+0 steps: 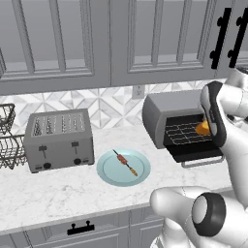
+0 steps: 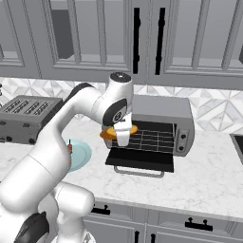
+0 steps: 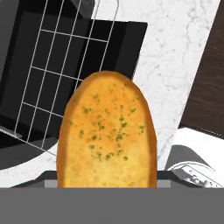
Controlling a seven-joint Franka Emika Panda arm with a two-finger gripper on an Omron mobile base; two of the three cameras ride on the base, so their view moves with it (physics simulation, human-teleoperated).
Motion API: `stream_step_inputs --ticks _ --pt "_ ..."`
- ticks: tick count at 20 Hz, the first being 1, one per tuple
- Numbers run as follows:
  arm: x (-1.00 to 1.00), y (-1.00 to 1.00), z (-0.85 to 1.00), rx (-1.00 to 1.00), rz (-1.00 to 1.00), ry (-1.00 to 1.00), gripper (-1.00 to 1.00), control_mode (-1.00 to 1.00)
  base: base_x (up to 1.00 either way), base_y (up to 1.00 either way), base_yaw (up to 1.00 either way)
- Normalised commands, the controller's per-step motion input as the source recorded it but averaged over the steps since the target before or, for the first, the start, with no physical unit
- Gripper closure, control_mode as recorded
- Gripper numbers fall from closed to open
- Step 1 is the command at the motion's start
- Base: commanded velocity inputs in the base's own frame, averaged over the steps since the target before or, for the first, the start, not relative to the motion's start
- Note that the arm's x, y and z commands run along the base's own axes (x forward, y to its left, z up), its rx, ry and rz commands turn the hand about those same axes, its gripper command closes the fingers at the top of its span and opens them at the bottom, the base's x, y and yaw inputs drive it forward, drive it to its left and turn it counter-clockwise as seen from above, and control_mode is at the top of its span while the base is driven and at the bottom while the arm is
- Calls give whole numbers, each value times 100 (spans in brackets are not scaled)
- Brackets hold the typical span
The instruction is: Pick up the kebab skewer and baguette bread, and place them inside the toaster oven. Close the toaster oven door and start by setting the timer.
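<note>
While the toaster oven [image 2: 161, 121] sits open at the far right of the table [image 1: 58, 193], its toaster oven door [image 2: 140, 161] folded down flat and the wire rack [image 2: 149, 137] bare, the claw [image 2: 121, 135] hangs just in front of the mouth, clamped on the baguette bread [image 2: 118, 131]. That loaf lies crosswise in the jaws, long axis level, and the rack is just beyond it, so I judge a short push inward comes next. Left on the plate [image 1: 109, 172], well apart, lies the kebab skewer [image 1: 125, 163]
</note>
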Motion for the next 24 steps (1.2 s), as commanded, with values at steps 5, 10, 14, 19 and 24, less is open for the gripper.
stream_step_inputs --ticks 5,10,14,19,24 --pt "22 -13 -1 7 -4 -20 100 -100 0 0 0" --pt "21 -14 0 12 -12 -14 100 -100 0 0 0" --pt "25 -1 0 9 -18 -6 100 -100 0 0 0" --pt "19 -2 -9 1 -4 -8 100 -100 0 0 0" --pt "3 -7 -22 -1 0 -8 100 -100 0 0 0"
